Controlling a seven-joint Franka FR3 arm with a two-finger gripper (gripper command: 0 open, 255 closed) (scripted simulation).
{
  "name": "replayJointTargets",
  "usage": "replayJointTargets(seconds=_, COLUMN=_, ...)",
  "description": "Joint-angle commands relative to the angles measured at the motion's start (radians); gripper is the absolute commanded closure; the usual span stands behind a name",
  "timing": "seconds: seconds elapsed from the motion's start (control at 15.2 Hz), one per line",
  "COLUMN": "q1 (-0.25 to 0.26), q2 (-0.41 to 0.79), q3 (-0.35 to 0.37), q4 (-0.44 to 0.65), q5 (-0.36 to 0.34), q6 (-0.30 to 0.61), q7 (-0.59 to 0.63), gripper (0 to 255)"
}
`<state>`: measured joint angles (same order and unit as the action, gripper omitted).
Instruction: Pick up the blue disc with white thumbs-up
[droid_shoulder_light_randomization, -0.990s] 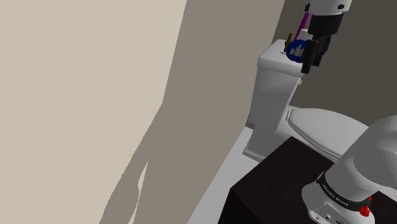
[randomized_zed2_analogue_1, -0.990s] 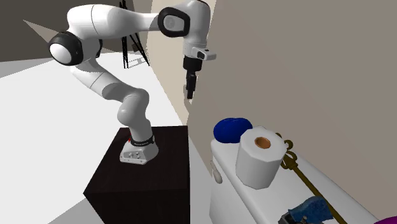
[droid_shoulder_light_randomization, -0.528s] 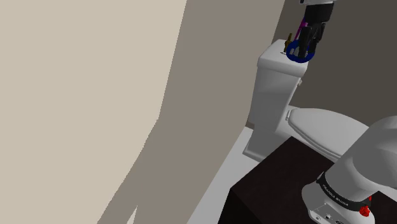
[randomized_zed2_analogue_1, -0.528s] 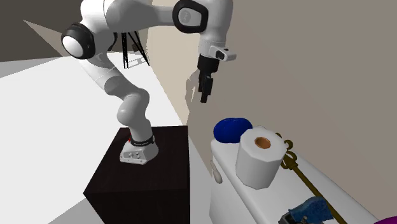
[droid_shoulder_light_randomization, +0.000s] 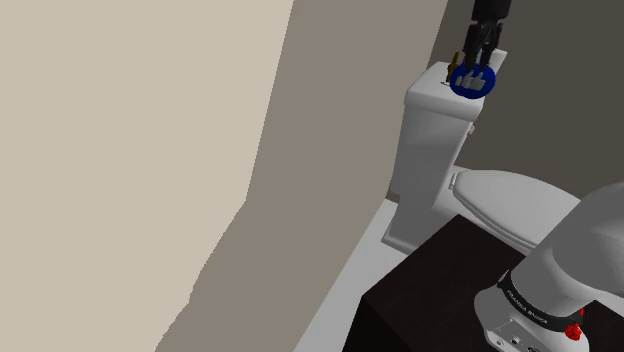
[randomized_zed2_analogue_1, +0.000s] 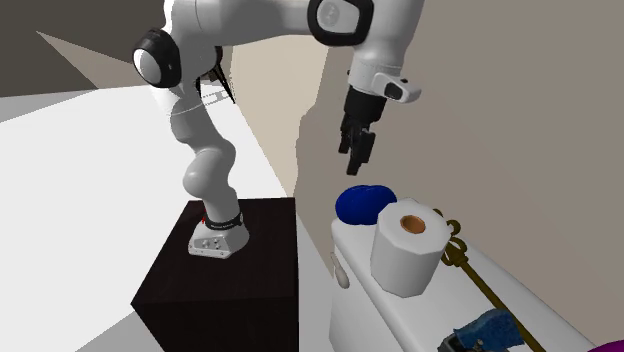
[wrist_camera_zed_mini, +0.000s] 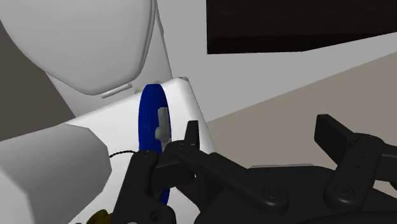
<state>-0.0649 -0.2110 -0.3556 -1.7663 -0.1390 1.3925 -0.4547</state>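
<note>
The blue disc with a white thumbs-up stands on edge on the white toilet tank lid, at its end nearest the arm. From the second exterior view its plain blue back shows next to a white paper roll. My black gripper hangs just above the disc, also seen over the lid's end. In the wrist view the gripper is open with nothing between the fingers. There the disc is seen edge-on, just outside one fingertip.
On the lid behind the roll lie a golden key-like object, a blue object and a purple thing at the corner. The wall rises close behind the tank. The closed toilet seat and my dark stand are below.
The arm swung toward the tank. In the shoulder view the gripper went from beside the disc's right, across its face, to above it; in the second exterior view it moved right, nearer the disc.
</note>
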Motion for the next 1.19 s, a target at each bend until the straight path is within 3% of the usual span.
replayJointTargets(seconds=0.0, q1=-0.01, q2=0.085, q3=-0.03, q4=0.094, q5=0.021, q6=-0.018, q7=-0.046, gripper=0)
replayJointTargets(seconds=0.4, q1=-0.095, q2=0.397, q3=-0.113, q4=0.475, q5=0.134, q6=-0.131, q7=-0.202, gripper=0)
replayJointTargets(seconds=0.46, q1=-0.102, q2=0.41, q3=-0.113, q4=0.492, q5=0.139, q6=-0.137, q7=-0.207, gripper=0)
replayJointTargets(seconds=0.92, q1=-0.086, q2=0.364, q3=-0.105, q4=0.33, q5=0.122, q6=-0.017, q7=-0.187, gripper=0)
replayJointTargets(seconds=1.06, q1=-0.086, q2=0.364, q3=-0.105, q4=0.33, q5=0.122, q6=-0.017, q7=-0.187, gripper=0)
replayJointTargets(seconds=1.12, q1=-0.086, q2=0.364, q3=-0.105, q4=0.33, q5=0.121, q6=-0.017, q7=-0.187, gripper=255)
